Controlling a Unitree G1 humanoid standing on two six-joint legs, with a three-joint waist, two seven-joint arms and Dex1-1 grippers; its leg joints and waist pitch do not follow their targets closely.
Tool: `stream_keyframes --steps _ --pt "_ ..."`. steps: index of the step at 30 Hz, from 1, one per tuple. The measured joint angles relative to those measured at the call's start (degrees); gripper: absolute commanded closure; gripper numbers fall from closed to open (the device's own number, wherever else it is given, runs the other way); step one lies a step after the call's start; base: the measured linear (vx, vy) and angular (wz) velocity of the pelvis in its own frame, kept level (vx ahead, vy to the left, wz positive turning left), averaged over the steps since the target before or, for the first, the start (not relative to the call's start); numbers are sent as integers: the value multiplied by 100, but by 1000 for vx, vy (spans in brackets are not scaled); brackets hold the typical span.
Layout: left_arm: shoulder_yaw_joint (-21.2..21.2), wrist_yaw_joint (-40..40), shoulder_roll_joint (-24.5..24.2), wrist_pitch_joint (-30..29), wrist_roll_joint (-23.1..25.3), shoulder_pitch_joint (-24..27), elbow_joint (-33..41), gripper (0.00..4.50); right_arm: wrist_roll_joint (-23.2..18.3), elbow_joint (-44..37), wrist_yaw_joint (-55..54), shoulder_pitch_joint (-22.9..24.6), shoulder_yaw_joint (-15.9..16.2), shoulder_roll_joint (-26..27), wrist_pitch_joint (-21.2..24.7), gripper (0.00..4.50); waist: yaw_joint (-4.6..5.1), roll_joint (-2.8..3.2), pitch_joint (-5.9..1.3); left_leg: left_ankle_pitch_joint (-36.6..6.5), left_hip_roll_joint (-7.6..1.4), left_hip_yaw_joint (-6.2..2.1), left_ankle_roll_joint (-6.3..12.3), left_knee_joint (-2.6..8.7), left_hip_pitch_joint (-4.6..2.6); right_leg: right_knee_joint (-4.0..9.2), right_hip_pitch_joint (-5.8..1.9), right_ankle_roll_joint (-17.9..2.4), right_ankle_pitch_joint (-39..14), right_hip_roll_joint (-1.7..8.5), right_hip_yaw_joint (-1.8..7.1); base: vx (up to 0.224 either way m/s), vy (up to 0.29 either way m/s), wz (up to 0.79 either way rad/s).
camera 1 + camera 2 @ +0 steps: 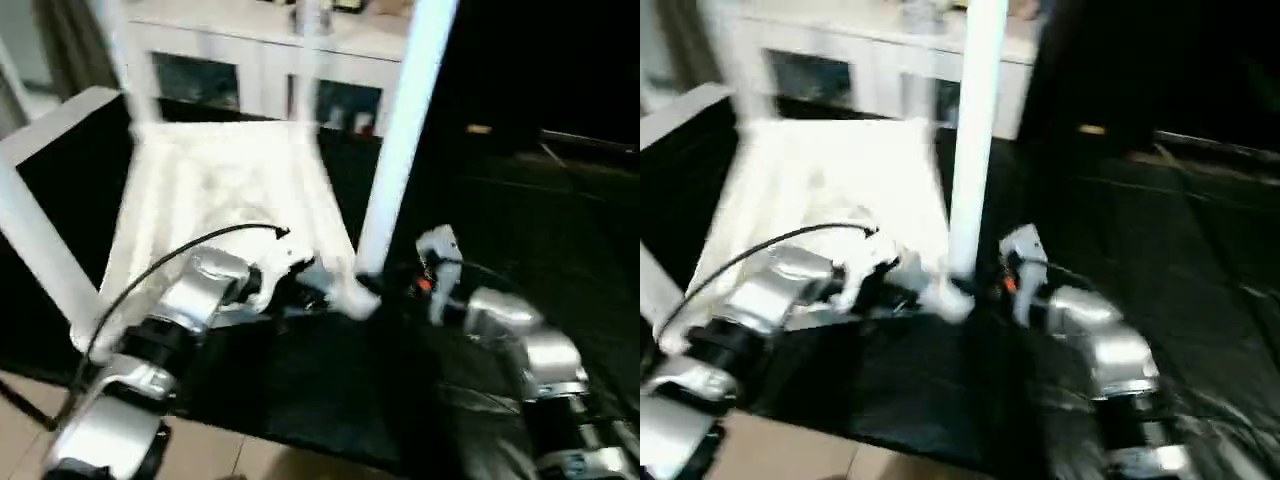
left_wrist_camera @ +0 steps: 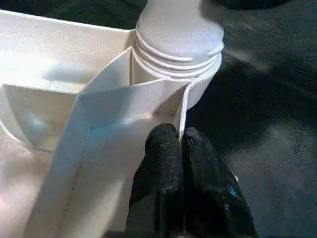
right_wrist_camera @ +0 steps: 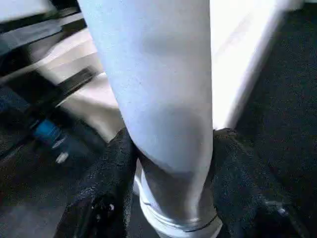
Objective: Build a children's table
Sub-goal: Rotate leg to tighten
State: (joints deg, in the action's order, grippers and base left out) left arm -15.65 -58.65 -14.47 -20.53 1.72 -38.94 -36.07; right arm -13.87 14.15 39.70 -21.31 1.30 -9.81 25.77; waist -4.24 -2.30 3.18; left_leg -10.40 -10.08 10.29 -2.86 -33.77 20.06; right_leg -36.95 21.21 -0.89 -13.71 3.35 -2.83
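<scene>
On the black cloth [image 1: 520, 230], before the robot:
Tabletop: the white plastic tabletop [image 1: 225, 200] lies upside down, ribs facing up; its far edge is smeared by blur and its near edge is covered by the left forearm.
Hidden parts: the upright leg [image 1: 400, 140] runs out past the top of the head views, so its upper end is cut off; two more legs, one at the far left corner [image 1: 135, 70] and one at the far right corner [image 1: 312, 70], are blurred streaks.
Socket and contents: the round corner socket [image 2: 198, 87] at the near right corner holds the foot of the upright leg, whose threaded rings [image 2: 176, 57] sit just above the socket rim.
Other leg: a fourth white tube [image 1: 40, 245] stands at the near left corner of the tabletop.
Left gripper [image 2: 179, 144]: black fingers pressed together, pinching a thin upright rib [image 2: 184, 106] of the tabletop beside the socket.
Right gripper [image 3: 171, 163]: black fingers [image 3: 111, 173] spread either side of the upright leg's lower end, clasping the tube.
Materials: smooth, glossy white plastic; the leg is a tapered round tube; thin flat ribs.
Background: a white cabinet with glass doors [image 1: 265, 75] stands behind the cloth.
</scene>
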Motion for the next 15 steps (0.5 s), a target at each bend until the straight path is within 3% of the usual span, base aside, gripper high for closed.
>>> stream_keyframes --steps 3,6,8,12,13,15 --pt "151 710 243 -172 81 -105 -101 450 242 347 -1058 -349 -118 530 -6 255 101 -2 -1 9 1 0 -17 25 2 0 18 -16 9 -1 -1 0 0 0" --pt "236 1238 448 -218 162 -158 -139 450 429 568 -1750 -587 -208 854 -85 255 115 -2 -2 6 2 0 -23 40 11 7 33 -26 15 -2 -3 0 0 0" --pt "249 1382 519 -217 175 -167 -139 450 478 641 -1873 -614 -215 890 -211 185 95 -2 -2 6 4 0 -24 62 12 31 31 -27 16 -3 -6 0 0 0" --pt "258 1514 589 -218 207 -185 -139 450 481 758 -2019 -568 -330 1017 -298 179 88 0 -2 5 6 1 -22 76 21 57 32 -29 19 -3 -9 0 0 0" --pt "258 1518 589 -217 218 -188 -139 450 478 753 -2018 -551 -333 1018 -323 146 91 2 -2 5 6 1 -21 78 21 62 31 -27 22 -3 -10 0 0 0" --pt "249 1514 581 -202 223 -189 -139 450 469 720 -1948 -506 -333 1018 -359 137 91 2 -2 5 6 1 -22 82 21 69 31 -27 29 -4 -12 0 0 0"
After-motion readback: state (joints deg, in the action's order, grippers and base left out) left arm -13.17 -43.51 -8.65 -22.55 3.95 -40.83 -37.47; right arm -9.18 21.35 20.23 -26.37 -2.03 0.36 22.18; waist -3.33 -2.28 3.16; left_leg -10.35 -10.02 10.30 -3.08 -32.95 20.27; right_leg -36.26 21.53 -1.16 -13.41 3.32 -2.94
